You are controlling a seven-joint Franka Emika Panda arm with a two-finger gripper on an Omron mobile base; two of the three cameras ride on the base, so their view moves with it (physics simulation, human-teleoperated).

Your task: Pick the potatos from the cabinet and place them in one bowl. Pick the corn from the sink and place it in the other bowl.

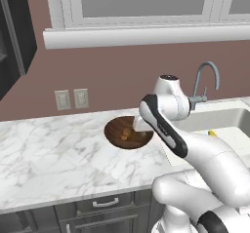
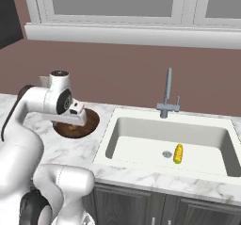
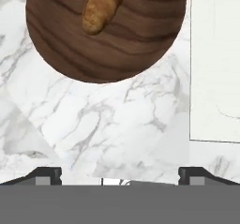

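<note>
Gripper (image 3: 120,176) wide open, nothing btwn tips, over marble counter (image 1: 44,154) just beside dark wood bowl (image 3: 70,45). One oblong potato (image 3: 101,8) lies in bowl. Corn (image 2: 178,153) in sink (image 2: 141,139) near drain.

Home kitchen, marble counter (image 1: 58,154), white sink (image 2: 141,146) with gooseneck faucet (image 2: 168,94), drawers (image 1: 105,203), wall outlets (image 1: 72,99), window (image 1: 141,3)

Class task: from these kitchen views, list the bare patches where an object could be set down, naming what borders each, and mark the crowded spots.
Free: the marble counter left of the dark bowl; most of the sink floor beside the corn. Crowded: the counter in front of the bowl, under the open gripper; the bowl holds a potato.
</note>
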